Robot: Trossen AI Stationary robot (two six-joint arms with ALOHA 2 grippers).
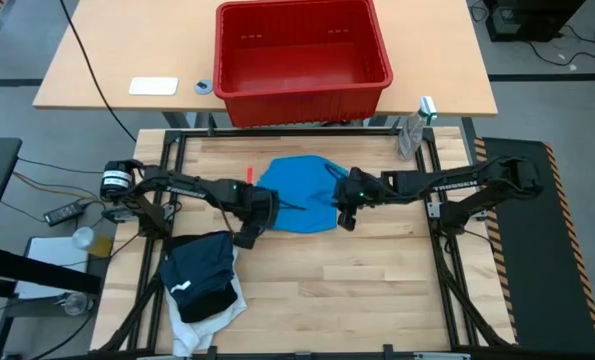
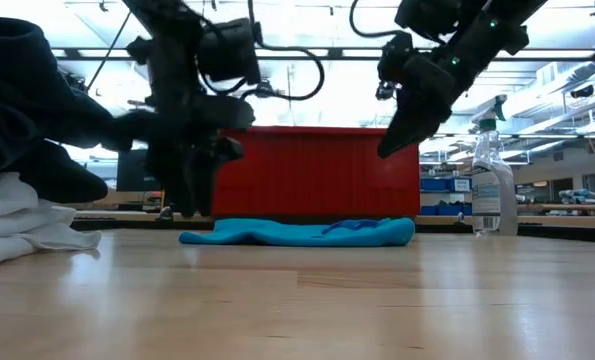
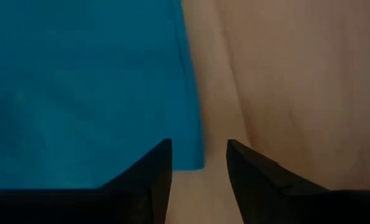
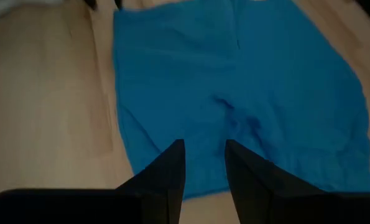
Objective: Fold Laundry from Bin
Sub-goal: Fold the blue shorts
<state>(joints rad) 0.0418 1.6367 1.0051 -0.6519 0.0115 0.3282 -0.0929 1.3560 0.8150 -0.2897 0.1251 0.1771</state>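
The small bright blue garment (image 1: 297, 195) lies spread flat on the wooden table (image 1: 377, 290), in front of the red bin (image 1: 302, 50), which stands on the far table. My left gripper (image 3: 199, 146) hangs open, pointing down just above the garment's near left corner (image 3: 194, 158). My right gripper (image 4: 204, 144) is open and raised clear over the garment's right part (image 4: 284, 93), slanting down. A pile of laundry (image 1: 202, 285), dark cloth on top of white, rests at the near left.
A clear spray bottle (image 1: 412, 130) stands at the table's far right corner. On the far table, left of the bin, lie a white flat object (image 1: 153, 86) and a small roll (image 1: 205, 86). Bare wood lies near and right of the blue garment.
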